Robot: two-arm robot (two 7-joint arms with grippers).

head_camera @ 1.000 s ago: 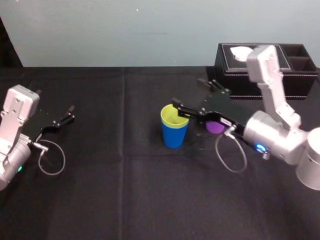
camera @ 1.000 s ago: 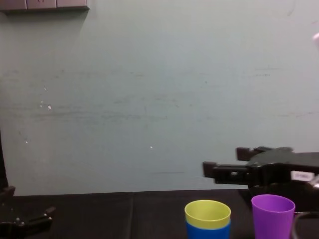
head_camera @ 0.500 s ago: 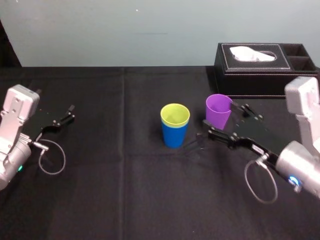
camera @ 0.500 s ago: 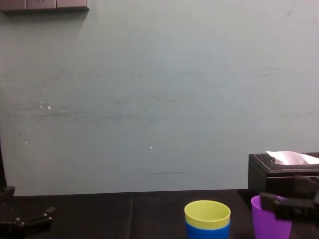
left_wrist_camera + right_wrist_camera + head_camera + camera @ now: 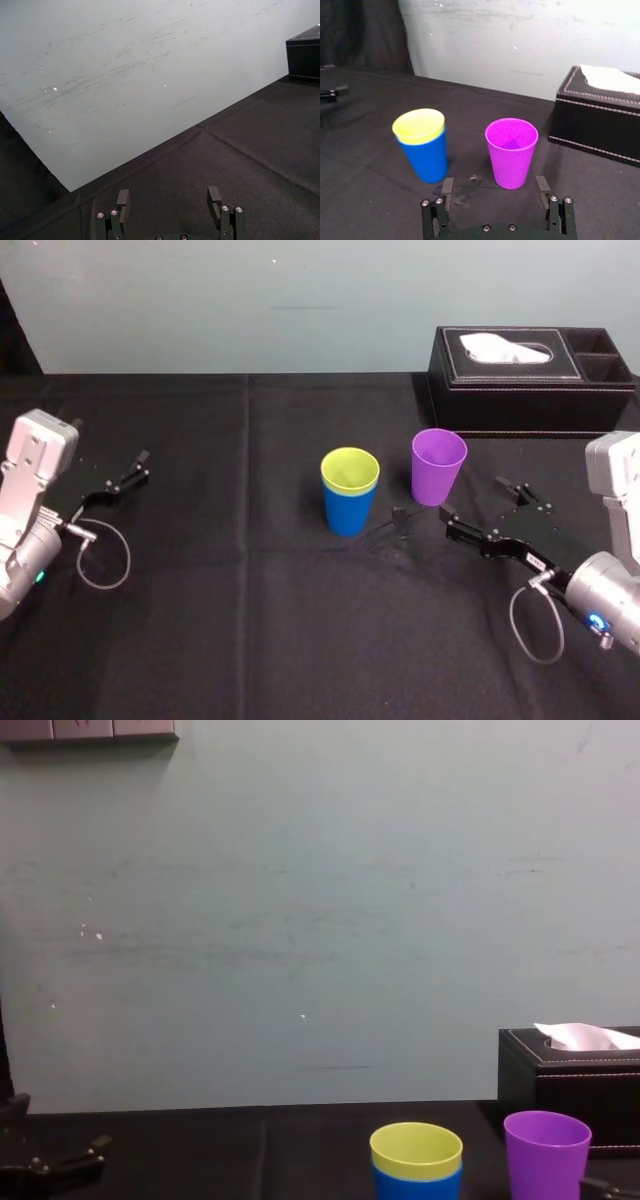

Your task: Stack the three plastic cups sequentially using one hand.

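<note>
A yellow-green cup (image 5: 350, 470) sits nested in a blue cup (image 5: 349, 514) upright at the table's middle. A purple cup (image 5: 438, 468) stands upright on its own just to their right, a small gap apart. My right gripper (image 5: 474, 500), the working hand, is open and empty, low over the table just near-right of the purple cup and touching nothing. In the right wrist view the purple cup (image 5: 511, 150) stands ahead of the gripper (image 5: 494, 187), with the yellow-green cup (image 5: 418, 125) in the blue cup (image 5: 427, 157) beside it. My left gripper (image 5: 135, 470) rests open at the far left.
A black tissue box (image 5: 530, 375) with white tissue stands at the back right, behind the purple cup. The table is covered in black cloth (image 5: 250, 620). A pale wall (image 5: 300, 920) rises behind the table.
My right gripper has pulled back from above the cups toward the near right and lower, staying open, uncovering the purple cup. The cups and the left arm have not moved.
</note>
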